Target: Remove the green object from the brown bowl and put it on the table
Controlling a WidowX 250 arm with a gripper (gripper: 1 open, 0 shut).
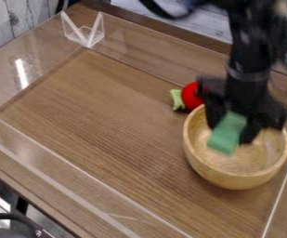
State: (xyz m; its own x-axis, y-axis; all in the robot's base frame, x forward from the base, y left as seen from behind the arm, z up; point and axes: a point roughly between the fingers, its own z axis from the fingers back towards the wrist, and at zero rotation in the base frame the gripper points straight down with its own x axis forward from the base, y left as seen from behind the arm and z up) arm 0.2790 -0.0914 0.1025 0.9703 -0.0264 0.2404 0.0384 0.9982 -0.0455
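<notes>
The green object [227,136], a flat light-green block, hangs tilted above the inside of the brown bowl [232,180], clear of the bowl's floor. My gripper [241,113] is shut on its upper end, and the black arm rises from there toward the top right. Motion blur softens the arm. The bowl stands at the right of the table [109,112], with no other thing showing inside it.
A red round toy [193,92] with a green leaf lies just behind the bowl's left rim, partly hidden by my gripper. Clear acrylic walls [21,70] edge the tabletop, with a clear bracket [81,31] at the far left corner.
</notes>
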